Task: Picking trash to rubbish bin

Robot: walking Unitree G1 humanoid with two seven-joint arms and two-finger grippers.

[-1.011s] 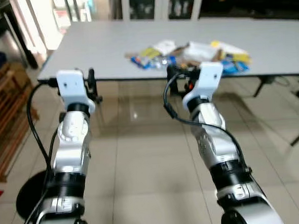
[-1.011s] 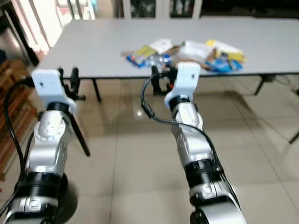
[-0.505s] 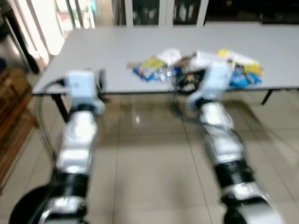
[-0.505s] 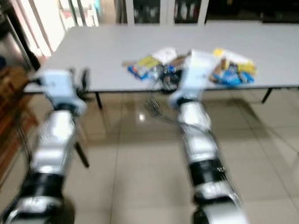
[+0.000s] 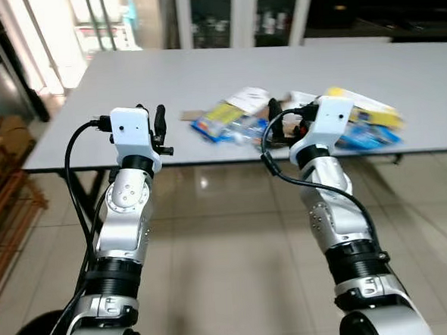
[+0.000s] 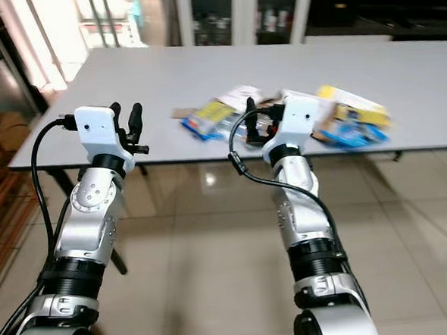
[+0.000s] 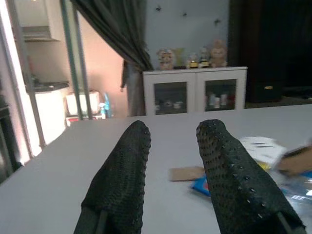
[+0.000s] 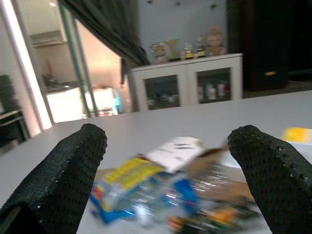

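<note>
Now my right gripper point(image 8: 163, 180), fingers spread wide, hovers at the grey table point(image 5: 128, 90) edge facing the trash pile point(image 5: 296, 121); I should centre one wrapper before closing. Left gripper point(image 7: 173, 170) waits beside, slightly parted

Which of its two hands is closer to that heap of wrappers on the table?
The right gripper, right at the wrappers' near edge. The left gripper hovers off to their left.

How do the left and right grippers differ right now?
The right gripper has its fingers spread wide; the left gripper has a narrower gap. The right one faces the trash pile; the left one points at bare table beside it. Both are raised at the table edge, holding nothing.
</note>
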